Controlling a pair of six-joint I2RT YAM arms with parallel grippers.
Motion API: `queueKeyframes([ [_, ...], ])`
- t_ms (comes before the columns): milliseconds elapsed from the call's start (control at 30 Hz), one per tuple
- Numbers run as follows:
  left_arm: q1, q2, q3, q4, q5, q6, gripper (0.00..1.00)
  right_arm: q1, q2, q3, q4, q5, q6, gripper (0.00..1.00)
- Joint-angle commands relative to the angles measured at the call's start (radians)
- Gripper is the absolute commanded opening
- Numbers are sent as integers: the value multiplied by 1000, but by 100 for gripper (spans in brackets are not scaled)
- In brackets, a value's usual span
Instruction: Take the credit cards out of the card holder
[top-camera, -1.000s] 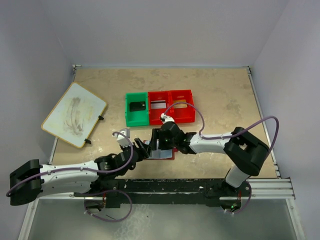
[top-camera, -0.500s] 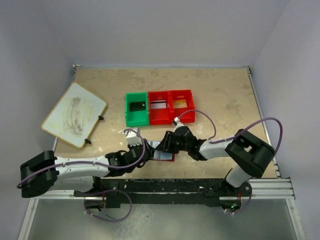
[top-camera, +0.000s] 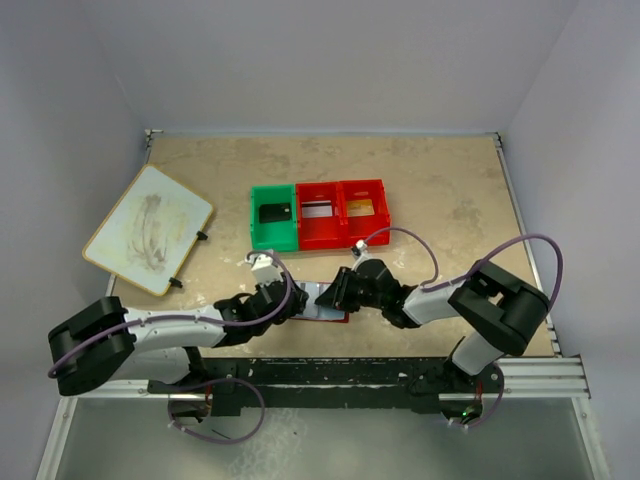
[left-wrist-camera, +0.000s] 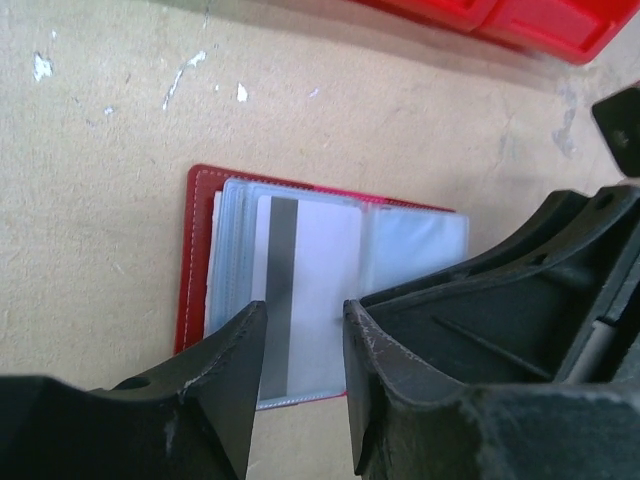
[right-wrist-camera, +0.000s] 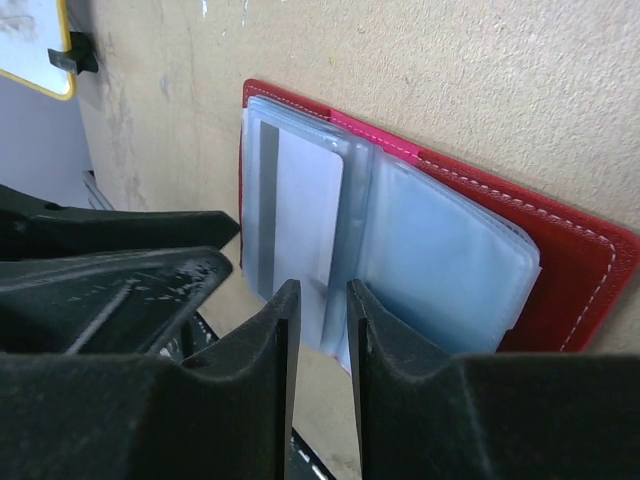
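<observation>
- The card holder lay open and flat close to the worktop's near edge, about midway along it, its maroon cover down and its pale blue-clear sleeves facing up.
- A pale card with a grey stripe down one side sat among the sleeves on the left half of the holder.
- The left gripper hung over the holder's near-left part, its fingers a narrow gap apart, the striped card showing through the gap and nothing between them.
- The right gripper came in from the right over the fold, its fingers almost together. Whether they pinched a sleeve could not be told.
- Farther from the near edge, toward the middle of the worktop, stood a green-and-red bin tray.
- A black card lay in the green compartment, a silver-grey card in the middle red one, and a gold-brown card in the right red one.
- A white board lay tilted by the worktop's left edge, well apart from the tray.
</observation>
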Motion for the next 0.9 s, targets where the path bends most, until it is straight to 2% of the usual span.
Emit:
queueKeyframes([
  [0,6,38,-14,68,41,-18,32,-10,11,-10,80,-21,33,27],
  [267,5,100,-24,68,70,-38,22,-18,53,-15,143,-49,55,20],
  [467,3,67,-44,48,54,-46,21,-22,69,-19,164,-56,66,15],
  [633,4,31,-38,7,34,-41,21,-28,82,-33,211,-73,81,0],
  [867,4,33,-46,-8,21,-31,22,-46,16,-71,180,-47,72,0],
])
